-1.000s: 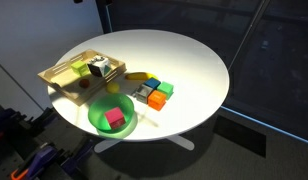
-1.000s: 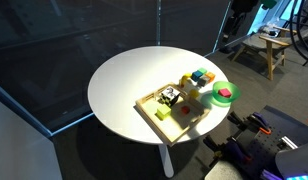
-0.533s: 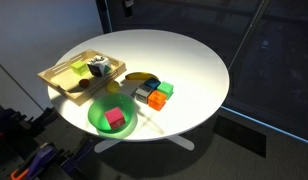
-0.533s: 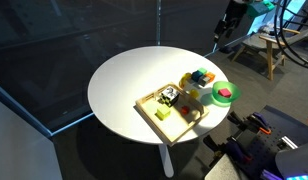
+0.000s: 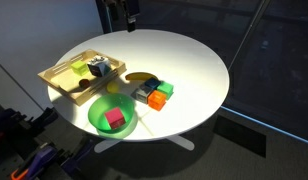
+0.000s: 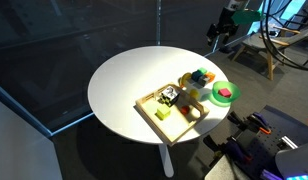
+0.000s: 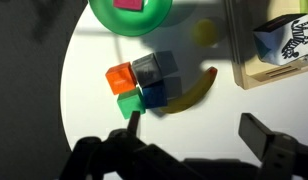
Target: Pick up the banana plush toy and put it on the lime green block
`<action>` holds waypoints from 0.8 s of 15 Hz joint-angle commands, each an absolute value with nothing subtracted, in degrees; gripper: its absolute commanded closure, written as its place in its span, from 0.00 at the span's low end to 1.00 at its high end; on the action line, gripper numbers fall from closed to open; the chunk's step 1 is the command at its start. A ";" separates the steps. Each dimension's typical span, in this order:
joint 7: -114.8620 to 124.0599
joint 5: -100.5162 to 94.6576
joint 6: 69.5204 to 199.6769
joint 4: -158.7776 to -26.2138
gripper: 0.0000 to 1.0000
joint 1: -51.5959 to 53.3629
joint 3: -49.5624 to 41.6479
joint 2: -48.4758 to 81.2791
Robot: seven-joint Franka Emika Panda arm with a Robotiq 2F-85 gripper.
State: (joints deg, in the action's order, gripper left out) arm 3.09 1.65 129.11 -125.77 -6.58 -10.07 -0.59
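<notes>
The round white table (image 5: pixel 184 60) fills the middle of both exterior views. A wooden tray (image 5: pixel 64 78) sits left of centre on it, and a green bowl (image 5: pixel 97 122) holding a magenta cube (image 5: pixel 115 118) sits below that. The hand (image 5: pixel 131 27) hangs at the top edge of the frame, well apart from the toys. In the wrist view its fingers (image 7: pixel 266 135) are spread wide with nothing between them. There the banana (image 7: pixel 194 92) lies mid-frame, curving against the blue cube (image 7: pixel 154 96). The green block (image 7: pixel 127 103) is at the cluster's lower left, just below the orange cube (image 7: pixel 120 78). A yellow ball (image 7: pixel 204 32) lies near the bowl.
</notes>
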 commanded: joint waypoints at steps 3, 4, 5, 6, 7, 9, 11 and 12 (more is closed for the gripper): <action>12.29 2.82 121.71 -117.66 0.00 -7.38 -9.60 5.99; 13.46 2.94 121.32 -116.58 0.00 -7.33 -9.60 7.06; 14.26 3.05 121.08 -115.35 0.00 -7.28 -9.58 8.32; 14.51 3.33 121.29 -114.11 0.00 -7.26 -9.52 9.65; 14.80 3.49 121.58 -112.99 0.00 -7.24 -9.48 10.85; 14.95 4.11 121.85 -110.15 0.00 -7.15 -9.31 13.83; 15.42 4.37 121.80 -107.30 0.00 -7.03 -9.17 16.58; 15.98 3.97 121.84 -105.85 0.00 -6.87 -9.14 18.06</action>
